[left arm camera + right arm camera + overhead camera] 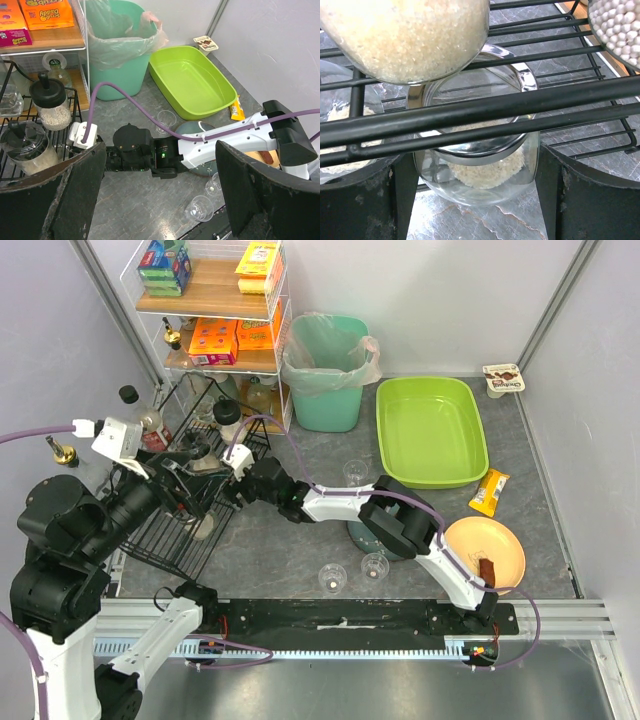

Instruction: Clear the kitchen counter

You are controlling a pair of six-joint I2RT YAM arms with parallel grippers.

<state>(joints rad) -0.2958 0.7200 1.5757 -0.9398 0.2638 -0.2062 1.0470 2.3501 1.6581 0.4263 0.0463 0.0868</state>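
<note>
Grey mottled stone, the desk (275,555) lies under everything, its long axis running 9 to 3. At 9, the black rack (165,530) carries grain jars. My left tool (160,150) gapes wide. My right tool (472,160) is spread wide around a glass jar (480,175) of pale grain. At 12 is a lined teal bin (325,370), and at 1 a green tub (430,430).

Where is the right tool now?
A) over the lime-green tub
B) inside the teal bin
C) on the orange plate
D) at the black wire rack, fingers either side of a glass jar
D: the right wrist view shows the right tool under a bar of the black wire rack, with a glass jar of pale grains between its fingers. Whether it grips the jar cannot be told.
</note>
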